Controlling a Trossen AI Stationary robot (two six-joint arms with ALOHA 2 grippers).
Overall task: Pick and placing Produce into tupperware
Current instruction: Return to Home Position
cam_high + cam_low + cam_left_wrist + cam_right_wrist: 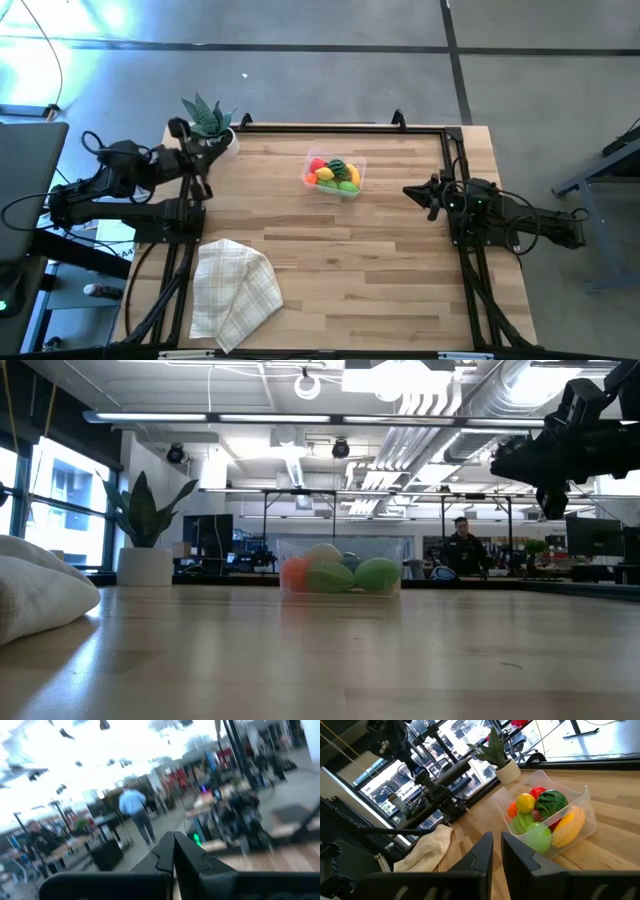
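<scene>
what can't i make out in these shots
Produce count: the pile hides lower pieces in the right wrist view; too small in the high view.
Tupperware back row: front pieces hide it in the low view.
Left wrist view: blurred, showing no tupperware.

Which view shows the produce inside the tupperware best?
The right wrist view: the produce lies close, pieces distinct inside the tupperware. High view: small from above. Low view: few pieces through the wall. Left wrist view: none.

Spiky green plant in white pot (209, 124) at light wooden table's (380, 270) far-left corner. Checked beige folded cloth (235, 290) near-left. Person (462, 546) in room behind.
</scene>
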